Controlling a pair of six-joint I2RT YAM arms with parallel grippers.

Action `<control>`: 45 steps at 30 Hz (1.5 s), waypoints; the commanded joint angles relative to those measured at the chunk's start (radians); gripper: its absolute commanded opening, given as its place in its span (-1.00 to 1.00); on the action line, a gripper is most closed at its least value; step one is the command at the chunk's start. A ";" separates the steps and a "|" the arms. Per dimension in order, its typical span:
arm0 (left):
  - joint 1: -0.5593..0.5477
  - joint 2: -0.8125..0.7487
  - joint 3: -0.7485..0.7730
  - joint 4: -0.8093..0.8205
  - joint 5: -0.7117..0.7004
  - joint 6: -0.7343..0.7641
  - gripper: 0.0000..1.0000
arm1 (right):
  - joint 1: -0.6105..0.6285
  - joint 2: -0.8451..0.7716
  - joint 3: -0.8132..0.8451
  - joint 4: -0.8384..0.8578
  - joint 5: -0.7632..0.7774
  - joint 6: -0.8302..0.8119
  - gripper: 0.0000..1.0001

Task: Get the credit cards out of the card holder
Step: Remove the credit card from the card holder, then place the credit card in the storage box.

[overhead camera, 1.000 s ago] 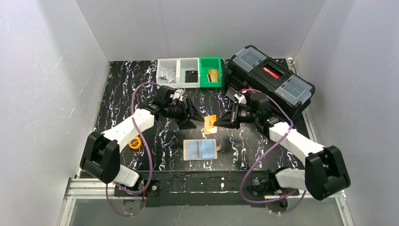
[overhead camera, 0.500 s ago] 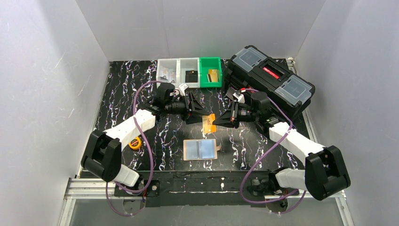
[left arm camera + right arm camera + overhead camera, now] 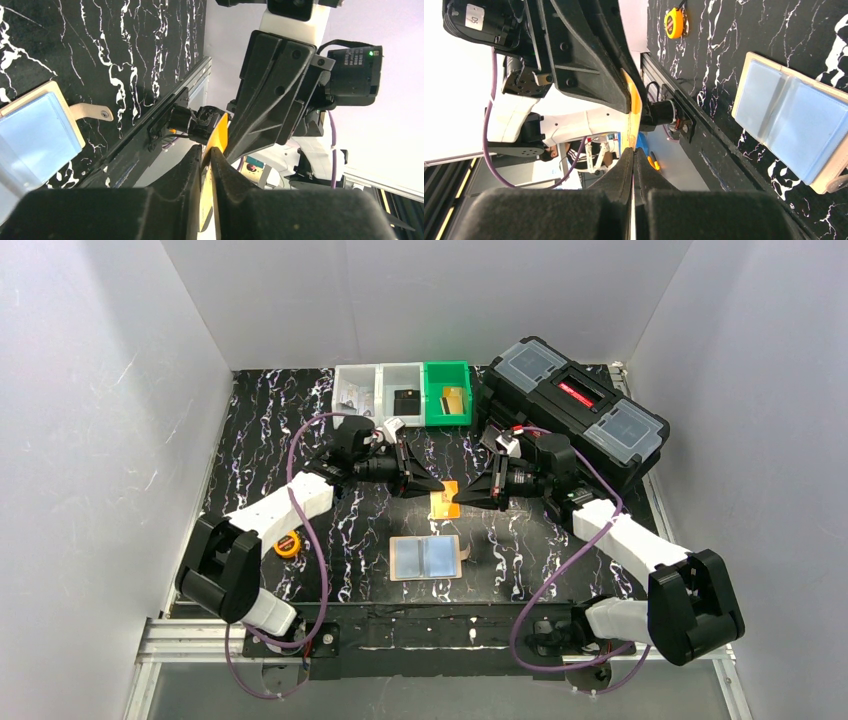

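The left gripper (image 3: 430, 487) and right gripper (image 3: 464, 501) meet tip to tip, each pinching an opposite edge of the gold card (image 3: 445, 503). It is held in the air, running straight out from both sets of fingers. On the near side of the fingers the card holder (image 3: 427, 557) lies open and flat, long side left-right, snap tab pointing right.

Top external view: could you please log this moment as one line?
tan-gold card: held aloft | left gripper: shut on it | right gripper: shut on it | card holder: open on table
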 commanded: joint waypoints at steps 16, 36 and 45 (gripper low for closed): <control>-0.023 0.085 0.229 -0.198 -0.134 0.150 -1.00 | -0.013 -0.192 0.128 -0.551 0.325 -0.285 0.97; 0.090 0.789 1.156 -0.367 -0.308 0.444 -1.00 | -0.020 -0.551 0.146 -0.948 0.637 -0.372 0.97; 0.125 1.061 1.481 -0.331 -0.389 0.487 -1.00 | -0.020 -0.557 0.156 -0.985 0.646 -0.409 0.97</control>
